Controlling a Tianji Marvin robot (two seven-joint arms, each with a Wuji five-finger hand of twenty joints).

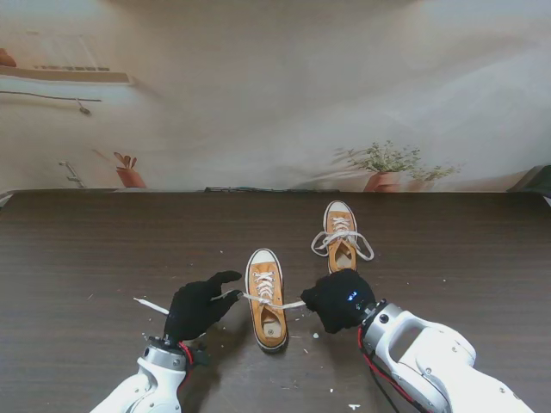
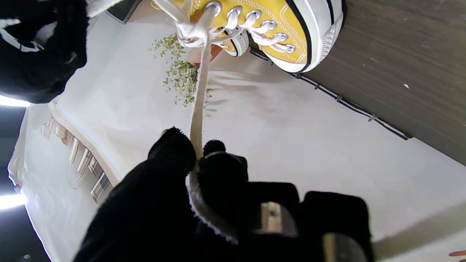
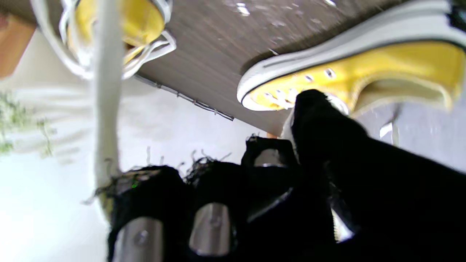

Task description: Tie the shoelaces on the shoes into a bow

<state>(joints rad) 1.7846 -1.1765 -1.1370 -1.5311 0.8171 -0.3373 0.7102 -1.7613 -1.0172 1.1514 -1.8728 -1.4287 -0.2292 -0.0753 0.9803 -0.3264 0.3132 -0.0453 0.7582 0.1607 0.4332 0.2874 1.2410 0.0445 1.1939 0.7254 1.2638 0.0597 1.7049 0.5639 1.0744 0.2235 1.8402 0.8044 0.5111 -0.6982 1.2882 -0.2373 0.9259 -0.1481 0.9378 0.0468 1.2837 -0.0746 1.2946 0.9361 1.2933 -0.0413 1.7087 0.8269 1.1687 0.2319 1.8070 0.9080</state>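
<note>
A yellow sneaker (image 1: 266, 299) lies near me at the table's middle, toe pointing away. Its two white lace ends are drawn out sideways from a crossing (image 2: 192, 34) over the eyelets. My left hand (image 1: 196, 308), in a black glove, is shut on the left lace (image 2: 198, 105), pinched between thumb and finger. On the other side my gloved right hand (image 1: 340, 300) is shut on the right lace (image 1: 288, 304), taut and level. A second yellow sneaker (image 1: 341, 236) lies farther away to the right, its laces (image 1: 344, 241) in loose loops.
A loose white lace tail (image 1: 151, 305) trails left past my left hand. Small white specks (image 1: 354, 406) dot the dark wood table (image 1: 86, 258). A printed backdrop (image 1: 275, 95) with plants and shelves rises at the far table edge.
</note>
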